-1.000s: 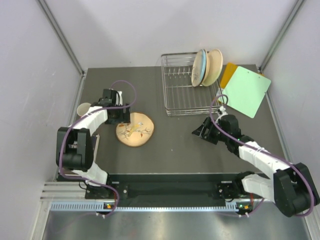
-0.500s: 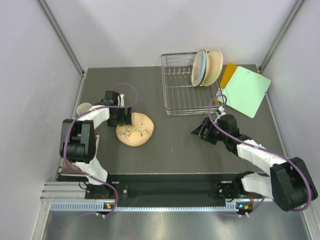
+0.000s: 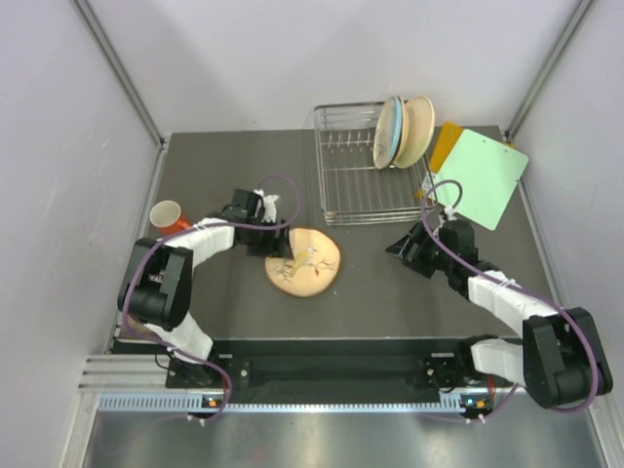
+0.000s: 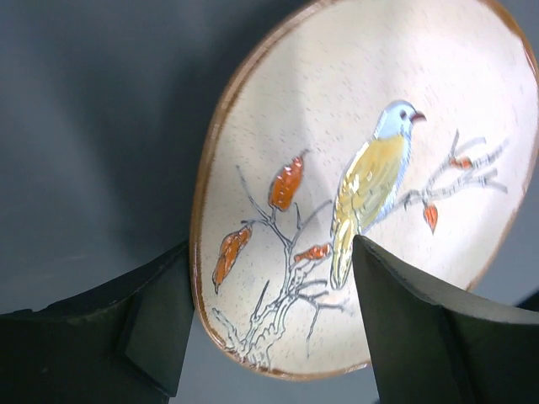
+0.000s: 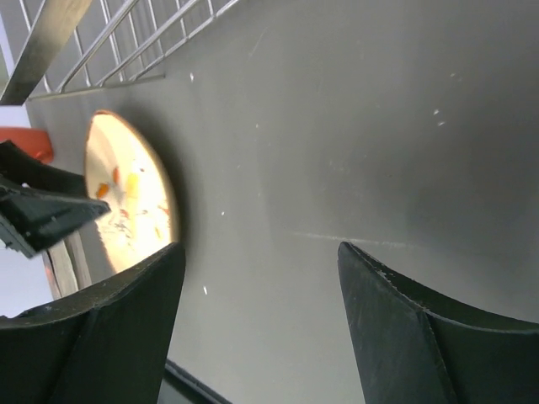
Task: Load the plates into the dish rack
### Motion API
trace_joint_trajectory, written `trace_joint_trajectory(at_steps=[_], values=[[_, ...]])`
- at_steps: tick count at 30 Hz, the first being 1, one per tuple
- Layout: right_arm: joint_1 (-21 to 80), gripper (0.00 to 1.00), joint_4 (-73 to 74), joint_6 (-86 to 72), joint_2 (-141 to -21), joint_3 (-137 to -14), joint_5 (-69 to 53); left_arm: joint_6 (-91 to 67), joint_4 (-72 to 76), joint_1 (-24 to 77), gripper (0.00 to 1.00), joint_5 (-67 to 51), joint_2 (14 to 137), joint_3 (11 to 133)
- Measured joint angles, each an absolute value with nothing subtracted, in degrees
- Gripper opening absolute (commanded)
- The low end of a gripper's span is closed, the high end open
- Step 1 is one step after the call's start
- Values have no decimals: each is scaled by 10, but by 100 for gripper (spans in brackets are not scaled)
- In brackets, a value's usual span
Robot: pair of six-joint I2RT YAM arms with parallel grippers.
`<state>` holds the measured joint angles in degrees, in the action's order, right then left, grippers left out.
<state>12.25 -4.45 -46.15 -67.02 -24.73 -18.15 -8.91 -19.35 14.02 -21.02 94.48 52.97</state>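
Shifted right since a second ago, the tan bird plate (image 3: 304,263) lies mid-bench. I see its rim between the left gripper's (image 3: 276,241) spread jaws, but cannot tell if they pinch it. My right gripper (image 3: 400,246) gapes empty.

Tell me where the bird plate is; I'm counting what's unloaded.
Top view: the bird plate lies on the table centre-left, beside the left hand, nearer than the dish rack.

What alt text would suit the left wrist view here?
A tan plate painted with a bird on a branch shows against a dark table, between the left gripper's two black fingers. One finger is at its rim; the other overlaps its face.
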Motion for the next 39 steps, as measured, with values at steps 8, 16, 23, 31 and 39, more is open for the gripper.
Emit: trace_joint_trajectory(at_steps=[8,16,23,31,39], values=[[188,76,-48,-484,-670,-225,-200,-150,-194,222,78,-262,950,527],[226,73,-114,-566,-759,-222,-224,-188,-177,281,78,-268,951,522],[256,73,-194,-618,-826,-238,-239,-212,-168,321,78,-292,951,511],[274,67,-240,-646,-861,-237,-244,-231,-167,309,78,-285,951,510],[281,62,-361,-708,-932,-238,-268,-235,-170,300,78,-244,943,509]])
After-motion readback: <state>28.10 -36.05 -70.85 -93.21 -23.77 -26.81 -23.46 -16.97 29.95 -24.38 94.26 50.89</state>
